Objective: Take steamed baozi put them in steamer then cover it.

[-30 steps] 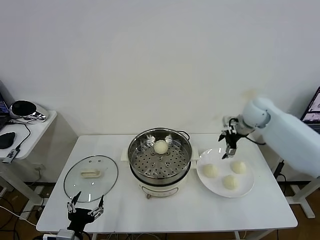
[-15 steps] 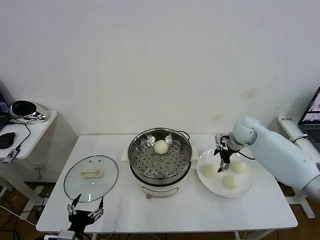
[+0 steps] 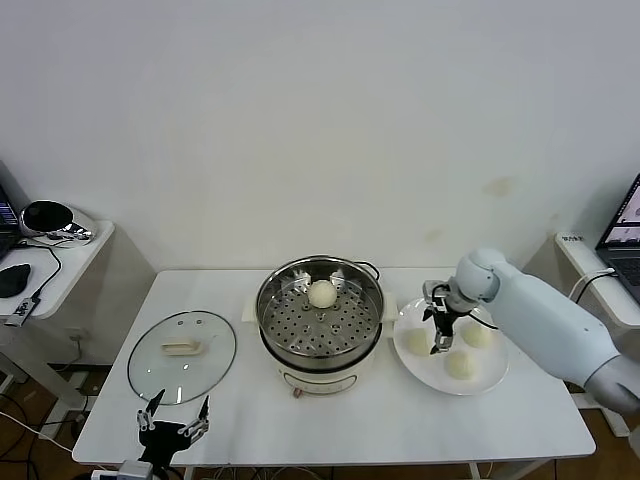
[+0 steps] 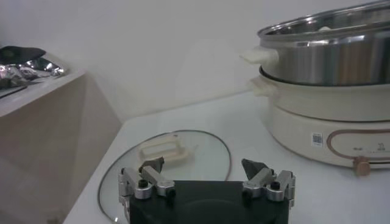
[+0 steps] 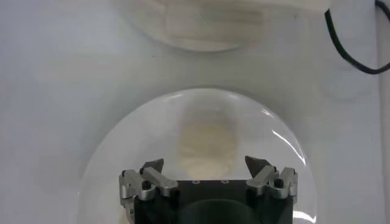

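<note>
Head view, items listed left to right across the white table.

1. Left gripper: parked at the near table edge, fingers spread wide with nothing between them. In the left wrist view the two fingertips are seen well apart.

2. Glass lid: laid flat on the table just beyond the left fingers, its cream handle facing up between and ahead of the fingertips.

3. Steamer: stood at the table's middle, uncovered; steel pot on a cream base, well to the side of the left fingers and near the right ones. Perforated tray visible inside.

4. Steamed baozi, one: rested on the tray toward the steamer's far side.

5. White plate: set just beside the steamer, under the right fingers.

6. Steamed baozi, three: on the plate. One is located directly below the right fingers; two others lie just to their right.

7. Right gripper: held over the plate, fingers spread wide and pinching nothing. In the right wrist view a blurred bun is framed between and beyond the open fingertips.
</note>
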Motion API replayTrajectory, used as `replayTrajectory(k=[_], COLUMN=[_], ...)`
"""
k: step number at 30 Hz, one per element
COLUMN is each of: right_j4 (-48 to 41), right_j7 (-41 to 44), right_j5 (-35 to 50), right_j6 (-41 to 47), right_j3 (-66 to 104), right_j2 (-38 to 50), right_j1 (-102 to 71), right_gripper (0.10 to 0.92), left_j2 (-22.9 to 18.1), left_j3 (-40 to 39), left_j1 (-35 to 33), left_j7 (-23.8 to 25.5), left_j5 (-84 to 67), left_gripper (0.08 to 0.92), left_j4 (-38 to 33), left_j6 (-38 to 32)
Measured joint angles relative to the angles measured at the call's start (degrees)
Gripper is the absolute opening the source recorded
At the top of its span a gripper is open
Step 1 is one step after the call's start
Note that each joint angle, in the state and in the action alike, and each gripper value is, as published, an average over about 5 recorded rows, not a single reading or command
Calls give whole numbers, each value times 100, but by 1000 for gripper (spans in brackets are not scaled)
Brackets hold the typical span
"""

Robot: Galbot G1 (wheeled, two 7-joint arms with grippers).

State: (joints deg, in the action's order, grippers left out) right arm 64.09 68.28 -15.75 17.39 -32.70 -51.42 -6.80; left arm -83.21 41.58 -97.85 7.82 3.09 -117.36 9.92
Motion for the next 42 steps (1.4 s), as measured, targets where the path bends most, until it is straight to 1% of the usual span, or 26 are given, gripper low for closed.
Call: replayTrajectory(k=[22, 25, 32, 35, 38, 42], right_j4=[-466, -489, -503, -467, -387, -203], right_j7=[-162, -162, -148, -121, -83, -17], right_j5=[-184, -175, -137, -108, -49, 92], right_j6=[-155, -161, -160, -144, -112, -53], right_j3=[15, 13, 12, 12, -22, -149], right_j2=[-338, -344, -341, -313, -249, -112], right_j1=[-78, -75, -54, -33, 21, 187], right_gripper=[822, 791, 597, 537, 523, 526], left_j2=[19, 22, -6, -1, -2, -8], left_j3=[40, 43, 14, 9, 8, 12], left_j1=[101, 110, 135, 145, 169, 185], left_j7=[17, 16, 11, 11, 12, 18], left_j5=[-16, -18, -9, -6, -5, -6], left_gripper=[823, 823, 823, 823, 823, 823], left_j4=[124, 141, 189, 194, 204, 210], left_j6=[17, 17, 17, 17, 17, 26])
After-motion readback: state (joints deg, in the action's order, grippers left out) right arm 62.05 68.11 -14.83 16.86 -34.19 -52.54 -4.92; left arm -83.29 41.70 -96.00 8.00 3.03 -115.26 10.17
